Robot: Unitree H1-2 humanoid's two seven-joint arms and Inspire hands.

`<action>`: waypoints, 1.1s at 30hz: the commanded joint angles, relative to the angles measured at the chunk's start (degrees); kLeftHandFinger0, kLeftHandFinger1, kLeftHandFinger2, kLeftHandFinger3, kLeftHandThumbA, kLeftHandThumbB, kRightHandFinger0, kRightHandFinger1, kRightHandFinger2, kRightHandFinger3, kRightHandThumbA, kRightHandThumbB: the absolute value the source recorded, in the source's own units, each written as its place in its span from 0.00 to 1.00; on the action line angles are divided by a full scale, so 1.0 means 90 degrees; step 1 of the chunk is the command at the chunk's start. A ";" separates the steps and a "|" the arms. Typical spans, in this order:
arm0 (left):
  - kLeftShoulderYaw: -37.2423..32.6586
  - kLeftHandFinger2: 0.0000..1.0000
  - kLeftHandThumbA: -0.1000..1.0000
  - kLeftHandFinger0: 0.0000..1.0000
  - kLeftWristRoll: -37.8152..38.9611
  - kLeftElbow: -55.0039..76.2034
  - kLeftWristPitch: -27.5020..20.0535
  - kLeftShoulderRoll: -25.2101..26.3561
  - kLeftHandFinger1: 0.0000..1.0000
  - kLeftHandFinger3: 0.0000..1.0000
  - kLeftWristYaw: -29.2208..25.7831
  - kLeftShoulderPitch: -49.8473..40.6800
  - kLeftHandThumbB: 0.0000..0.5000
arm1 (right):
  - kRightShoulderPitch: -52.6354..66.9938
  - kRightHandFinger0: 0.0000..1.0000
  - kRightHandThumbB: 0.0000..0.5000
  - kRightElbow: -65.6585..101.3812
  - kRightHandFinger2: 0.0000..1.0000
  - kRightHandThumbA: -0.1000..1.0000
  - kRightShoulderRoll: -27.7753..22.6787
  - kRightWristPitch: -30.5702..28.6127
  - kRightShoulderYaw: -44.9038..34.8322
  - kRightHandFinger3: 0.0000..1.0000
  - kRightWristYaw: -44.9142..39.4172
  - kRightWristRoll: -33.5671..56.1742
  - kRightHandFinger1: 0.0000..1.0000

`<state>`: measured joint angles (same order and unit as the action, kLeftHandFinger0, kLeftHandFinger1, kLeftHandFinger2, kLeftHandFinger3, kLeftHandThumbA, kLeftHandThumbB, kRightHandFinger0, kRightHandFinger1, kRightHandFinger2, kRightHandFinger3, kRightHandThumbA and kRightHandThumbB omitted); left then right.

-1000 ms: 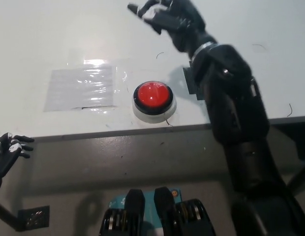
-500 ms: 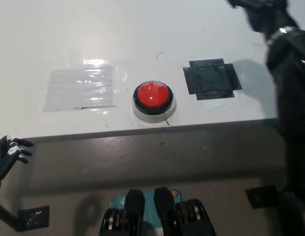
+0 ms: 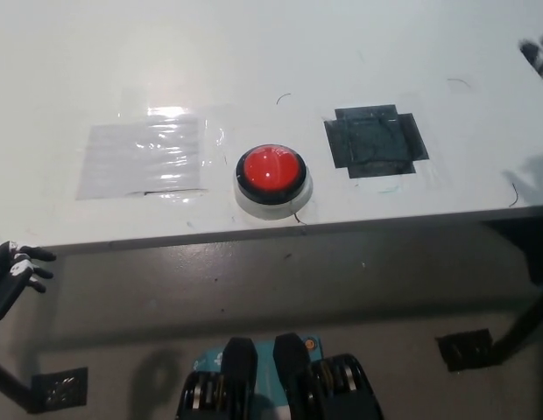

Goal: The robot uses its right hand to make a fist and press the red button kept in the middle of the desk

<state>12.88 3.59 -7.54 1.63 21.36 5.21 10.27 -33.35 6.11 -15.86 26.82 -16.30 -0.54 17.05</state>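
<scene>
One red button (image 3: 272, 171) sits mid-frame on desk (image 3: 254, 70), untouched, btwn clear tape patch (image 3: 143, 156) at left and black tape patch (image 3: 374, 140) at right. Right hand (image 3: 539, 54) barely visible at upper right edge; state can't be determined. Left hand (image 3: 10, 269) rests at lower left, fingers spread, holding nothing.

1 head view looks steeply down, probably fairly close.

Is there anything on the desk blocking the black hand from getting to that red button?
Nothing visible does. The red button sits uncovered on the white desk. Between it and the right hand, barely showing at the picture's right edge, lies only a flat black tape patch. The left hand rests low beside the desk.
</scene>
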 commanded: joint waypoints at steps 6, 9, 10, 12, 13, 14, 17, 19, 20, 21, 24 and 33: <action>0.0045 0.45 0.59 0.33 0.0012 0.0026 -0.0228 0.0267 0.37 0.51 0.0070 0.0157 0.03 | 0.1188 0.00 0.06 0.0211 0.35 0.83 -0.0106 -0.0416 -0.0636 0.43 0.0132 0.0023 0.02; 0.0045 0.41 0.59 0.29 -0.0017 0.0038 -0.0200 0.0262 0.34 0.49 0.0037 0.0163 0.03 | 0.1423 0.00 0.04 0.0111 0.35 0.83 -0.0069 -0.0546 -0.0738 0.44 0.0151 0.0021 0.01; 0.0043 0.40 0.59 0.27 -0.0008 0.0035 -0.0214 0.0224 0.32 0.47 0.0019 0.0160 0.01 | 0.1489 0.00 0.07 0.0069 0.36 0.83 -0.0091 -0.0604 -0.0760 0.45 0.0159 -0.0008 0.01; 0.0029 0.43 0.59 0.32 -0.0066 0.0101 -0.0134 0.0211 0.37 0.47 -0.0023 0.0137 0.02 | 0.1579 0.00 0.09 0.0021 0.37 0.82 -0.0091 -0.0694 -0.0795 0.46 0.0170 -0.0021 0.02; 0.0037 0.44 0.58 0.33 -0.0043 0.0118 -0.0113 0.0208 0.37 0.49 -0.0014 0.0131 0.01 | 0.1640 0.00 0.09 0.0024 0.39 0.82 -0.0096 -0.0728 -0.0802 0.48 0.0216 -0.0091 0.04; 0.0066 0.48 0.57 0.36 0.0038 0.0109 -0.0142 0.0184 0.40 0.52 0.0006 0.0132 0.00 | 0.1691 0.00 0.11 -0.0016 0.38 0.82 -0.0128 -0.0844 -0.0835 0.47 0.0253 -0.0167 0.02; 0.0044 0.59 0.59 0.49 -0.0029 0.0080 -0.0124 0.0200 0.51 0.62 -0.0014 0.0132 0.01 | 0.1742 0.00 0.17 -0.0133 0.35 0.78 -0.0143 -0.0898 -0.0940 0.46 0.0275 -0.0098 0.00; 0.0040 0.60 0.59 0.49 -0.0034 0.0082 -0.0131 0.0181 0.52 0.64 -0.0023 0.0125 0.00 | 0.1728 0.00 0.17 -0.0175 0.35 0.76 -0.0152 -0.0898 -0.0962 0.44 0.0277 -0.0077 0.00; 0.0056 0.54 0.58 0.42 0.0020 0.0088 -0.0157 0.0125 0.46 0.61 -0.0031 0.0116 0.01 | 0.1699 0.00 0.11 -0.0175 0.35 0.76 -0.0181 -0.0856 -0.0955 0.43 0.0287 -0.0091 0.01; 0.0054 0.53 0.57 0.41 0.0033 0.0070 -0.0232 0.0128 0.44 0.58 -0.0011 0.0114 0.00 | 0.1680 0.00 0.08 -0.0197 0.36 0.78 -0.0169 -0.0847 -0.0957 0.42 0.0316 -0.0098 0.01; 0.0058 0.53 0.56 0.43 0.0013 0.0118 -0.0190 0.0095 0.46 0.55 -0.0047 0.0107 0.01 | 0.1621 0.00 0.08 -0.0206 0.36 0.78 -0.0177 -0.0749 -0.0970 0.43 0.0371 -0.0072 0.02; 0.0021 0.49 0.61 0.39 -0.0094 0.0015 -0.0349 0.0097 0.42 0.52 -0.0079 0.0101 0.05 | 0.1563 0.00 0.12 -0.0228 0.36 0.80 -0.0241 -0.0723 -0.0917 0.45 0.0338 -0.0053 0.02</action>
<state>12.93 3.49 -8.08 1.11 21.19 5.19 10.37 -17.15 3.30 -16.08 22.77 -23.99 2.28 16.63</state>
